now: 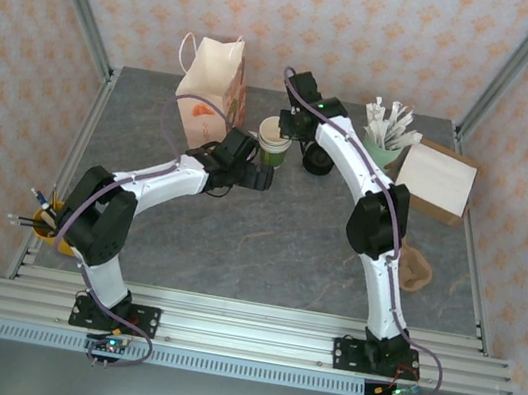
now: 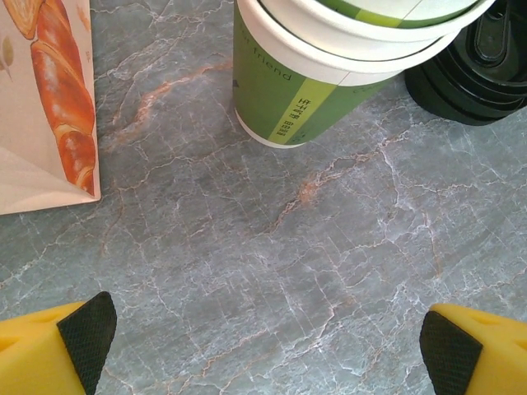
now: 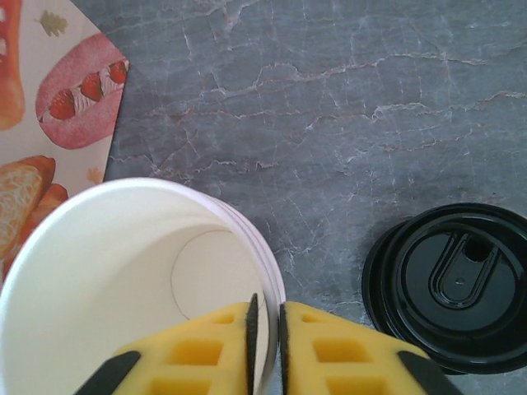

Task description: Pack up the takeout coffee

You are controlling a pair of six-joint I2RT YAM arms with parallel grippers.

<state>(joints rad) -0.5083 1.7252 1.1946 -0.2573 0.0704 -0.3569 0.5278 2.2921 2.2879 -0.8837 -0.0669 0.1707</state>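
The left arm (image 1: 161,178) bent up from the lower left toward the middle of the top view. The left gripper (image 2: 272,346) stood wide apart, its pads at the bottom corners of its wrist view. The right arm (image 1: 372,190) stretched to the upper middle, and the right gripper (image 3: 265,329) pinched a paper cup (image 3: 99,271) by the rim.

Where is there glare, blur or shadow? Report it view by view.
Top external: even, soft light, faint shadows on the table. Left wrist: marbling sharp, cup stack cropped at top. Right wrist: dull sheen on the black lids; fingers pinching the cup stack's rim slightly soft.
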